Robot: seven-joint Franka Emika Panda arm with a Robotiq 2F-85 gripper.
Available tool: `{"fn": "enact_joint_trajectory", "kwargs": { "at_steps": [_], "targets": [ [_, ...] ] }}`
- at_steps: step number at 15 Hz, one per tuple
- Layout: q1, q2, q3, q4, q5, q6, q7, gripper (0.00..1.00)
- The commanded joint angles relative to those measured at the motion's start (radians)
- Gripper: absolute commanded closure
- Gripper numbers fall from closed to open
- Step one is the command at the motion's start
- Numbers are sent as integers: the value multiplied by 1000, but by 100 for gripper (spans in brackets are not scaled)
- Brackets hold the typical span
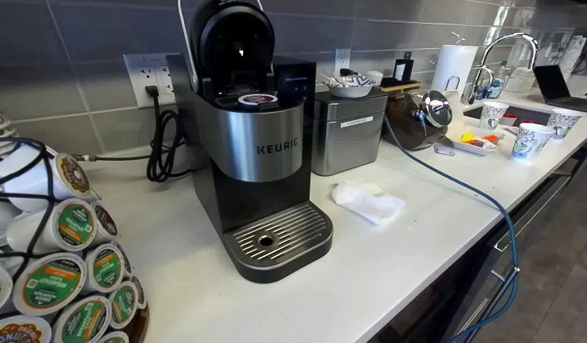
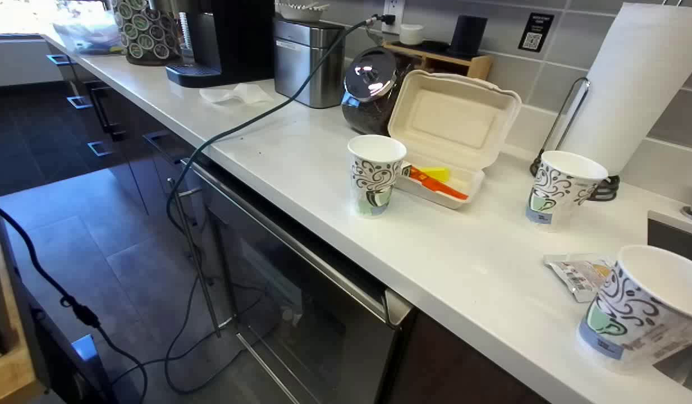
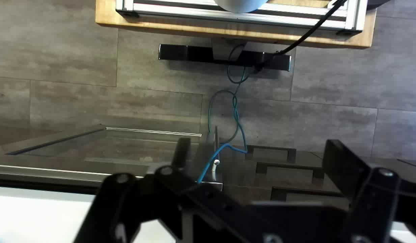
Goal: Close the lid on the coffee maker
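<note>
The silver and black Keurig coffee maker stands on the white counter. Its black lid is raised and tilted back, with its inner side facing forward. A pod with a dark red top sits in the open head. Part of the coffee maker also shows at the top of an exterior view, where the lid is cut off. My gripper shows only in the wrist view. Its fingers are wide apart with nothing between them, above the floor and cabinet fronts. The coffee maker is out of the wrist view.
A steel box stands beside the coffee maker, with a bowl on top. A pod rack stands on its other side. A crumpled napkin lies near the drip tray. A blue cable crosses the counter edge. Paper cups stand farther along.
</note>
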Motion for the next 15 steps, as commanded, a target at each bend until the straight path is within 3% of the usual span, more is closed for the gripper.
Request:
{"fn": "enact_joint_trajectory", "kwargs": {
  "at_steps": [1, 9, 10, 15],
  "targets": [
    [9, 1, -6, 2, -3, -2, 5, 0],
    [9, 1, -6, 2, -3, -2, 5, 0],
    [38, -13, -19, -4, 6, 109, -56, 0],
    [88, 74, -18, 71, 57, 404, -104, 0]
  ]
}}
